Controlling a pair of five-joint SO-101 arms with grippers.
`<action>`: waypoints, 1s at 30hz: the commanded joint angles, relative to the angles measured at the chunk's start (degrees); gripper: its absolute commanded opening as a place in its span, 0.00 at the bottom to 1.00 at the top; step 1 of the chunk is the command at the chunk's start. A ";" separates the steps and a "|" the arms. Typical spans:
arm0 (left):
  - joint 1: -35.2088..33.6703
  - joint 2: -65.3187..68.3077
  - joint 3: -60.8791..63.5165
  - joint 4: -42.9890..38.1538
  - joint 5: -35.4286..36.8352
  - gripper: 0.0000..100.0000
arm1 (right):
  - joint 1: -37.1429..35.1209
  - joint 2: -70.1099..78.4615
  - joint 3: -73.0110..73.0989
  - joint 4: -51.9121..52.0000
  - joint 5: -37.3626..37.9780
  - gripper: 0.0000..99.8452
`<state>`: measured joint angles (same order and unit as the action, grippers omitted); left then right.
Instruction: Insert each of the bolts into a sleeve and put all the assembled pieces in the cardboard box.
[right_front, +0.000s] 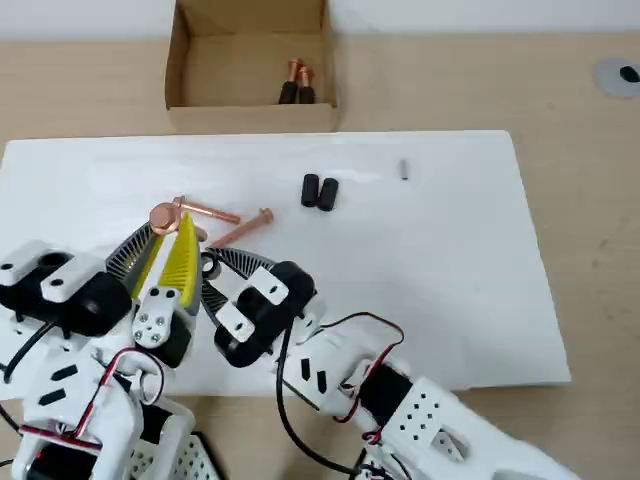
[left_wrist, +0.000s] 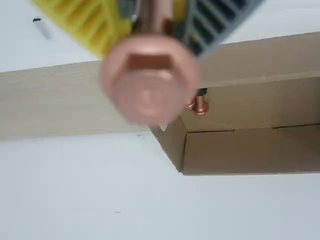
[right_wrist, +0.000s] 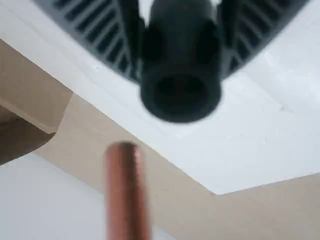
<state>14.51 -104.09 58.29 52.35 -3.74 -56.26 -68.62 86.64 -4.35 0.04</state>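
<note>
While both arms crowd the overhead frame's lower left, left claw (right_front: 170, 222): clamped on a copper-coloured hex-head bolt (left_wrist: 150, 80).
Right claw (right_wrist: 180, 35): gripping a black cylindrical sleeve (right_wrist: 180, 85).
Brown cardboard box (right_front: 250, 118): top centre, two assembled pieces (right_front: 297, 88) inside.

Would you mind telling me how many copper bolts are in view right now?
5: a held bolt in the left gripper, two loose bolts on the white mat, two sleeved bolts in the cardboard box. Arms may hide others.
</note>
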 joint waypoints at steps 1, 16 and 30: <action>0.09 -0.22 -1.23 -0.53 -0.18 0.00 | 0.84 0.13 0.04 -1.49 0.18 0.01; 0.26 -0.22 -8.62 9.41 0.00 0.00 | 0.84 0.13 0.04 -1.49 0.18 0.01; 6.59 0.04 -8.26 9.14 -0.26 0.00 | 0.84 0.13 0.04 -1.49 0.18 0.01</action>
<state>20.57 -104.09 52.75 61.67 -3.74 -56.26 -68.62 86.90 -4.35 0.13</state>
